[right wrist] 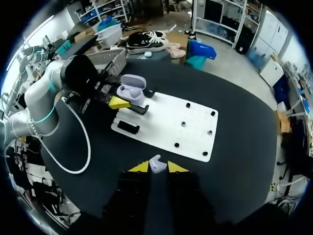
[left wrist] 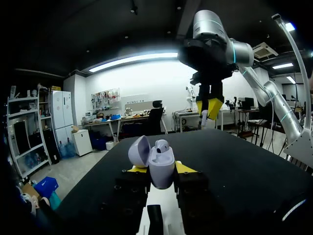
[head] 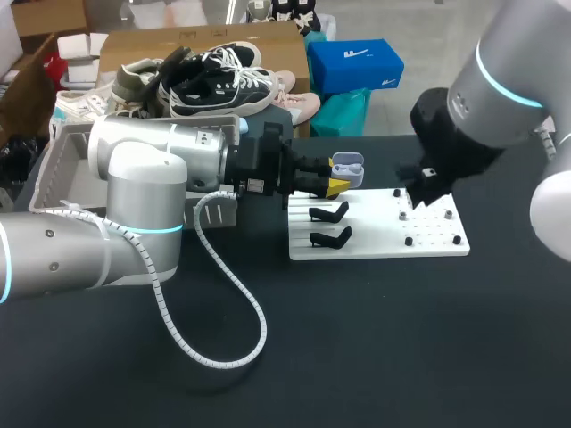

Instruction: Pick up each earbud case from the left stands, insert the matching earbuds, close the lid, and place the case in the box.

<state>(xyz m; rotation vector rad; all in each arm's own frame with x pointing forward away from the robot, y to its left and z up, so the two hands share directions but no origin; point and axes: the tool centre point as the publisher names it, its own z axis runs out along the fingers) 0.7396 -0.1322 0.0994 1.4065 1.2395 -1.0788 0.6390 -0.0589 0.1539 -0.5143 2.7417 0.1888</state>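
My left gripper (head: 337, 184) is shut on a lavender earbud case (head: 348, 166) and holds it above the far left corner of the white plate (head: 384, 242). In the left wrist view the case (left wrist: 162, 168) sits upright between the yellow tips, lid open, with one white earbud (left wrist: 162, 145) seated inside. My right gripper (head: 419, 194) hangs over the plate's far right part. It is shut on a small white earbud (right wrist: 155, 163), which shows between its yellow tips. From the left wrist view, the right gripper (left wrist: 209, 108) hangs ahead of the case and higher.
Two empty black stands (head: 330, 213) (head: 332, 237) sit on the plate's left side, and small black pegs (head: 409, 241) dot its right side. A grey box (head: 55, 168) stands at the table's far left. The left arm's white cable (head: 234, 299) loops over the black tabletop.
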